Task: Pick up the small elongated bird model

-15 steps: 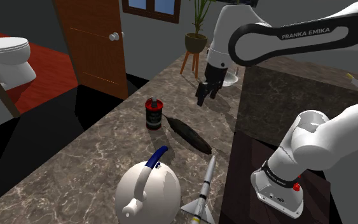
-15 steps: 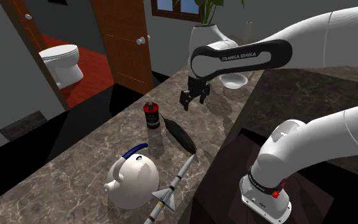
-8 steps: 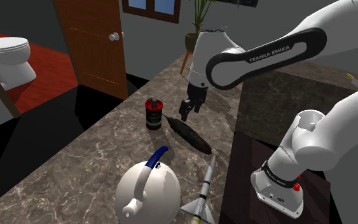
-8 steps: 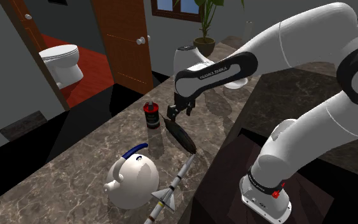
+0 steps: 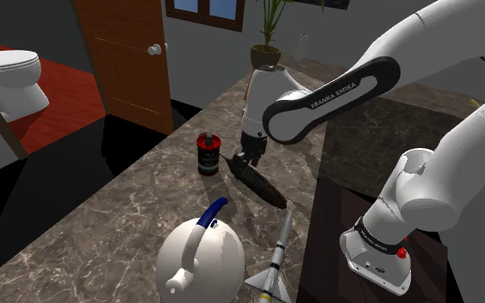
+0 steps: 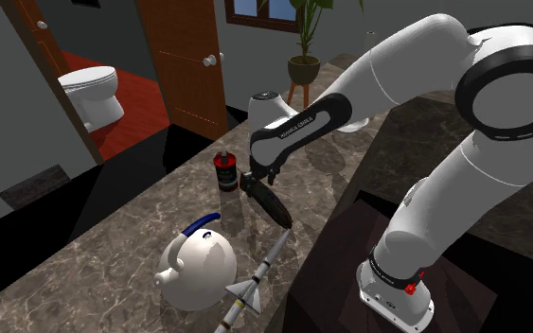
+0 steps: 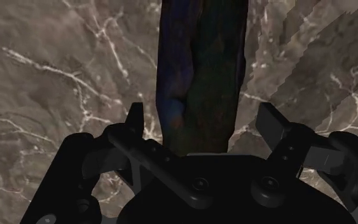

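The bird model (image 5: 263, 184) is a dark, slim, elongated shape lying flat on the marble counter (image 5: 102, 232), and it also shows in the second exterior view (image 6: 270, 201). My gripper (image 5: 243, 161) (image 6: 247, 178) is low over the end of the bird nearest the dark canister. In the wrist view the bird (image 7: 203, 70) runs straight away from the gripper (image 7: 203, 118), between the two fingers. The fingers (image 7: 136, 121) stand apart, one on each side, with marble visible between each finger and the bird. The gripper is open and nothing is held.
A dark canister with a red top (image 5: 207, 153) stands just beside the bird's near end. A white teapot with a blue handle (image 5: 202, 256) and a white rocket model (image 5: 275, 256) lie toward the counter's front. The arm's dark stand (image 5: 344, 258) borders the counter's right.
The arm has swung toward the shoulder view's left and come down, bringing the gripper from above the counter's far part to the bird's end by the canister. The objects have not moved.
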`<state>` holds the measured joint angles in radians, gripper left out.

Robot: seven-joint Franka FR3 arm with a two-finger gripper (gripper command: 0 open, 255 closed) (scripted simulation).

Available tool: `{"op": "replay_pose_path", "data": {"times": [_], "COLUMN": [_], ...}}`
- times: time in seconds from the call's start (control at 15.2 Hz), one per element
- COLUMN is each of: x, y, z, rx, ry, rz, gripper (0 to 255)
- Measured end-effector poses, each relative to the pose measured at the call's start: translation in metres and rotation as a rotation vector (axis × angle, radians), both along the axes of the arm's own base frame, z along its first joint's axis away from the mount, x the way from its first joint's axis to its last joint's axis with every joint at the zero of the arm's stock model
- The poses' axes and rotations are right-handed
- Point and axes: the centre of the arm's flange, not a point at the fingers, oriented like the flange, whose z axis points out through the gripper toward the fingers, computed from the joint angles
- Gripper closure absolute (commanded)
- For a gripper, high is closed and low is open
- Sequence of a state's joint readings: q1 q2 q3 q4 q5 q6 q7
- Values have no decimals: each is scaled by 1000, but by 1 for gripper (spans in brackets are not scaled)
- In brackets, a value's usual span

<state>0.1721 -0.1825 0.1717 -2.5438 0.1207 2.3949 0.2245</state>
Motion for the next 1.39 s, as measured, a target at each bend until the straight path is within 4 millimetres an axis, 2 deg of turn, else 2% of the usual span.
{"op": "replay_pose_path", "data": {"times": [0.2, 0.26, 0.92, 1.39], "x": [1, 1, 1, 0], "y": [0, 0, 1, -1], "z": [-15, -17, -19, 12], "rx": [0, 0, 1, 0], "ry": [0, 0, -2, -1], "rz": [0, 0, 1, 0], "gripper": [0, 255, 255, 255]}}
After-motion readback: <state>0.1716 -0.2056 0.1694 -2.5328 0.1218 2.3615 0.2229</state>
